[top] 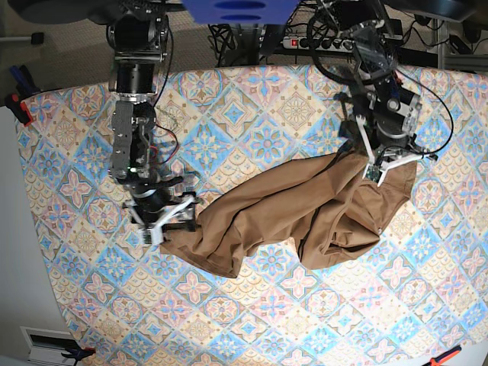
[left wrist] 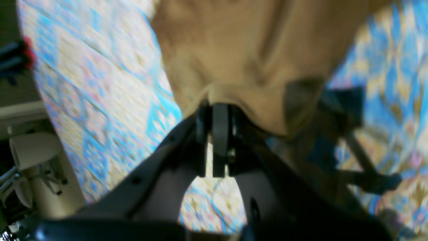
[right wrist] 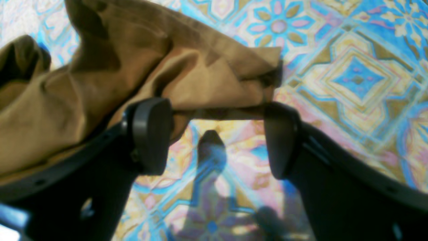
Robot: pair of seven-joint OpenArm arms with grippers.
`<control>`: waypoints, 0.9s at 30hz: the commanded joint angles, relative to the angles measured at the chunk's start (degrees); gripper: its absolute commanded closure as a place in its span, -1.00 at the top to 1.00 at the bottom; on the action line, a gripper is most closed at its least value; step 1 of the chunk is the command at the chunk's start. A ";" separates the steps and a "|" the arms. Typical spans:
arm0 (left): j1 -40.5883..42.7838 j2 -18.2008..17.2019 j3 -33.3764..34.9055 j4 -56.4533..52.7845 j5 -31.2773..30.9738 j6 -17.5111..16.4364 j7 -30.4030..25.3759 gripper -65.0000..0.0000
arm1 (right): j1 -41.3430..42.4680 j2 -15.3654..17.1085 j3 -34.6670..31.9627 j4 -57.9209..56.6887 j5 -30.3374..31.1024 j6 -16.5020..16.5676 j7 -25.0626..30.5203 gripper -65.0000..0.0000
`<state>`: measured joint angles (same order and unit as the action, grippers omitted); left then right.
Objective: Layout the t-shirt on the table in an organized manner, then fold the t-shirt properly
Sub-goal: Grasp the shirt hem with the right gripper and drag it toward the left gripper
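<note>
The tan-brown t-shirt (top: pixel 290 206) lies crumpled across the middle of the patterned table (top: pixel 252 99). One part is lifted at its right end, where my left gripper (top: pixel 379 169) is shut on it. In the left wrist view the closed fingertips (left wrist: pixel 217 103) pinch a fold of the t-shirt (left wrist: pixel 250 50), which hangs down over the table (left wrist: pixel 100 83). My right gripper (top: pixel 171 223) stands open at the shirt's left end. In the right wrist view, an edge of the t-shirt (right wrist: pixel 133 67) spans the tips of the wide-apart pads (right wrist: pixel 152 134) of the right gripper (right wrist: pixel 217 137), just above the table (right wrist: pixel 351 77).
Cables and a power strip (top: pixel 320 42) lie beyond the table's far edge. A red clamp (top: pixel 19 107) grips the left edge and an orange one (top: pixel 442 357) the near right corner. A blue object (top: pixel 236 9) hangs at the top.
</note>
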<state>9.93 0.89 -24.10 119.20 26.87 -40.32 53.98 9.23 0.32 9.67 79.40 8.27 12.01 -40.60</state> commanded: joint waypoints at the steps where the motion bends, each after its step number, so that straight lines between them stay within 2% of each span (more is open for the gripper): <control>1: -0.13 -0.31 0.05 0.94 0.78 0.32 -0.48 -1.00 | 1.36 -0.45 -2.16 1.26 0.91 0.69 1.43 0.27; 6: 0.75 -0.05 2.16 0.94 3.24 0.32 -0.48 -1.00 | 1.89 -0.45 -7.69 0.56 0.91 0.60 1.43 0.27; 10: 1.98 0.04 2.25 0.94 3.41 0.32 -0.92 -1.00 | 6.81 -0.62 -10.24 -0.14 0.91 0.43 1.43 0.27; 21: 2.42 -0.05 2.25 0.94 3.50 0.32 -0.74 -1.00 | 14.11 -0.62 -10.68 -11.13 0.91 0.43 1.79 0.27; 27: 2.42 -0.05 2.25 0.94 3.50 0.32 -0.66 -1.00 | 15.25 -1.86 -10.77 -14.38 0.91 0.43 1.79 0.27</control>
<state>12.86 0.97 -21.89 119.17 30.22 -40.36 53.60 22.92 -1.67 -1.19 64.12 8.80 12.45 -40.01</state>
